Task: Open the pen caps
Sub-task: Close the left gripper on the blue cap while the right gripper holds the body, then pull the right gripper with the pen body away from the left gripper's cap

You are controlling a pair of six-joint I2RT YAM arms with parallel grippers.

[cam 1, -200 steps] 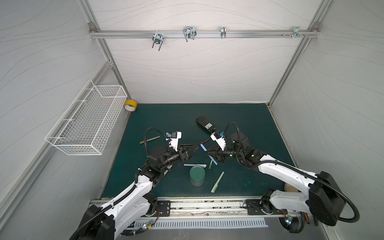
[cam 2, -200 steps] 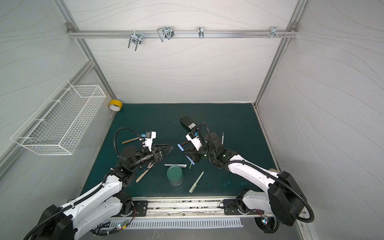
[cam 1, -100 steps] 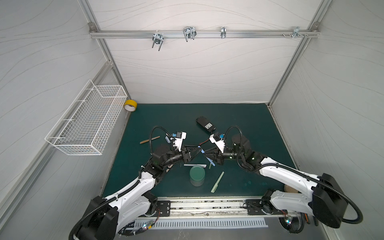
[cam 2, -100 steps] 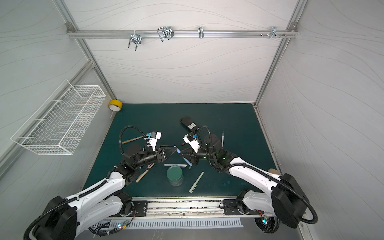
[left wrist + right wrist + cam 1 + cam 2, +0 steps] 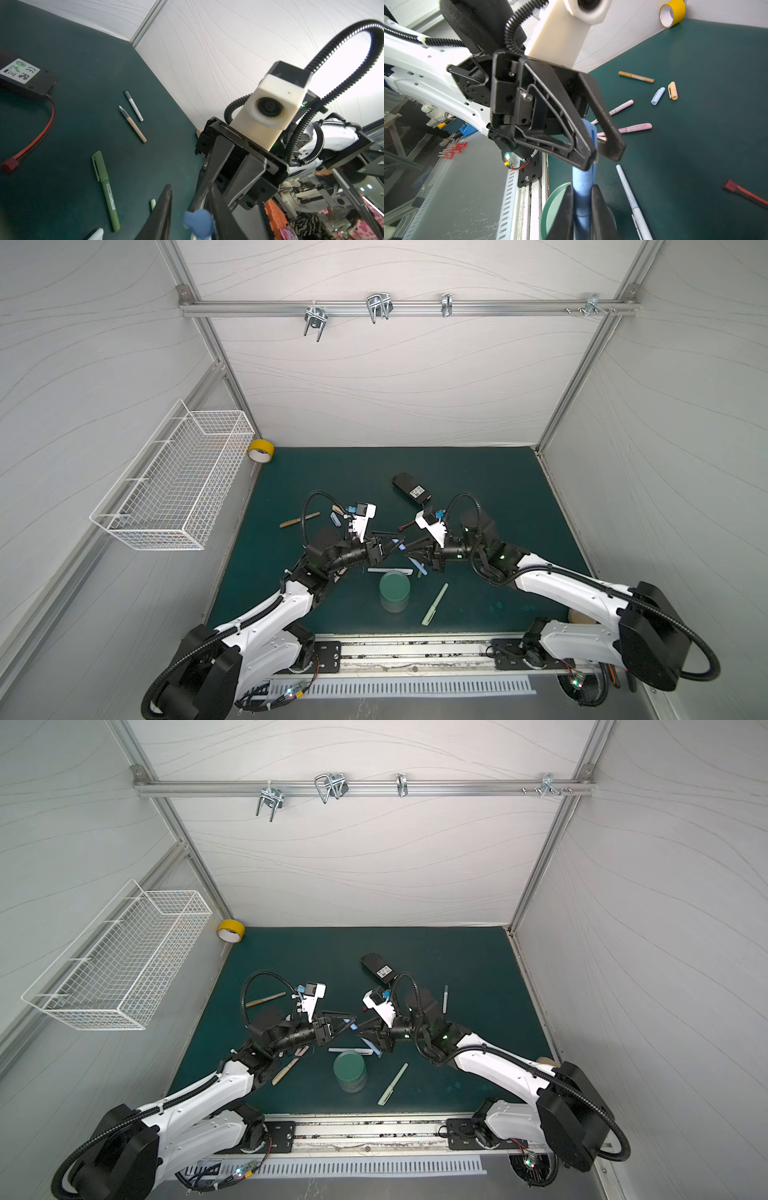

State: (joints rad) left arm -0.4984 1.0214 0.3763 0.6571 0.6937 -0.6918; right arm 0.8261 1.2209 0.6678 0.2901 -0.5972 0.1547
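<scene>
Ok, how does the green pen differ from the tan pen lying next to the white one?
The green pen has its cap on, clip showing; the tan pen is uncapped, its dark grip and nib bare. The green pen lies alone; the tan pen lies close beside the white pen. Both lie flat on the green mat.

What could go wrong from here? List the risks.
1. The left tool straddles the cap of the blue pen with a gap seemingly left on one side; closing off-centre may twist the pen in the right tool.
2. A weak pinch could slip, leaving the cap on.
</scene>
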